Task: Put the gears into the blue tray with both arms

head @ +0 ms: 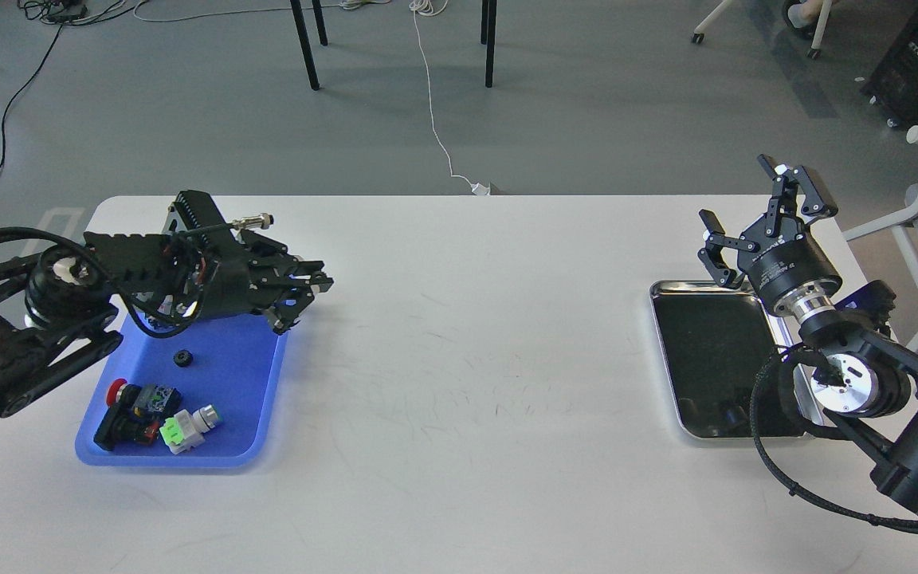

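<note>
Left end effector hangs over the blue tray's far right corner, fingers slightly apart, pinching nothing visible. One gear lies in the tray below-left of it. Right end effector is spread wide above the silver tray.

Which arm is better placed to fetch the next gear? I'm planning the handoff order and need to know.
Right, probably. The right gripper hangs open above the silver tray, pointing level. The left gripper is over the blue tray, where a gear already lies.
</note>
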Robot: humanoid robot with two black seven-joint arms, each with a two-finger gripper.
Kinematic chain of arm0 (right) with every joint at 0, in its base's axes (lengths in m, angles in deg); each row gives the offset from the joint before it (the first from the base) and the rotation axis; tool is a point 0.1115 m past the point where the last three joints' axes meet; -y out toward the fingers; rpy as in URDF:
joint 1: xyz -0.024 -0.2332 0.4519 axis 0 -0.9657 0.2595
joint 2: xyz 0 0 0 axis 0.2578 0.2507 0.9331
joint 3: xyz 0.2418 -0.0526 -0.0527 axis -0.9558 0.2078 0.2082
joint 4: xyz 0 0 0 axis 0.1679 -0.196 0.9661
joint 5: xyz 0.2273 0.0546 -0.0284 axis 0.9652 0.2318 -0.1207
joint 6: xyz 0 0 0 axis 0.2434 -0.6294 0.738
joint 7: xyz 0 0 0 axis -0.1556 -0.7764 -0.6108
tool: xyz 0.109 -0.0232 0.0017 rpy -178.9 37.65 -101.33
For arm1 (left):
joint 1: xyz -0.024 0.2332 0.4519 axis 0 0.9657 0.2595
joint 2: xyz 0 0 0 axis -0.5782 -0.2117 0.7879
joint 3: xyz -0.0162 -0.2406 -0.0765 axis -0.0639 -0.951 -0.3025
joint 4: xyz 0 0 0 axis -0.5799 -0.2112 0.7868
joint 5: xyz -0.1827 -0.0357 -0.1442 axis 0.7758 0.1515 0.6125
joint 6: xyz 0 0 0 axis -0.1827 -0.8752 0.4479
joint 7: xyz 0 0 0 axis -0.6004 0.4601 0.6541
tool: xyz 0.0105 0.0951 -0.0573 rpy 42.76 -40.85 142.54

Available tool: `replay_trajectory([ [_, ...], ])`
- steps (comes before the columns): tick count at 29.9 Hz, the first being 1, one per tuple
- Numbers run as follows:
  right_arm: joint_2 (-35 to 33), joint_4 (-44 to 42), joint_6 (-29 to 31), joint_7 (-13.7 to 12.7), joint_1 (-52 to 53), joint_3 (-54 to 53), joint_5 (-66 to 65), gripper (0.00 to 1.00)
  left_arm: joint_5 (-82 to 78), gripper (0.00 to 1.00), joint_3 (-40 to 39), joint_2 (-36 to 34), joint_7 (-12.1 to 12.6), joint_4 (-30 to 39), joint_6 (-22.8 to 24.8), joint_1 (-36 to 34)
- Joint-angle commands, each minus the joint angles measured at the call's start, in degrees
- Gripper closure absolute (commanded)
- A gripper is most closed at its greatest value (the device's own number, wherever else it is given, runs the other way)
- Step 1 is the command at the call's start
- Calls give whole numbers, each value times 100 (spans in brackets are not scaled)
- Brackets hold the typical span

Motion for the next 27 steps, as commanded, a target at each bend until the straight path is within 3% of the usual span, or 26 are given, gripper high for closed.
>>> replay_trajectory([
  [1, 23, -9, 0, 0, 10, 11, -8, 3, 0, 80, 40, -410, 1, 9, -3, 266],
  [9, -12, 8, 0, 0, -8, 11, -8, 3, 0, 79, 31, -463, 1, -254, -20, 793],
  [11, -29, 8, 0, 0, -8, 11, -8, 3, 0, 75, 13, -463, 1, -281, -73, 890],
  [13, -29, 17, 0, 0, -8, 2, -8, 3, 0, 59, 5, -454, 1, -289, -99, 899],
  [16, -38, 17, 0, 0, 1, 11, -8, 3, 0, 18, -48, -463, 1, -333, -108, 899],
  [17, -38, 9, 0, 0, 1, 11, -8, 3, 0, 10, -92, -463, 1, -368, -125, 899],
  [24, -38, -9, 0, 0, 19, 73, -52, 1, 0, 4, -794, -542, 1, -281, -213, 891],
  [27, -38, -9, 0, 0, 28, 73, -61, 1, 920, 2, -1233, -516, 1, 61, -187, 890],
])
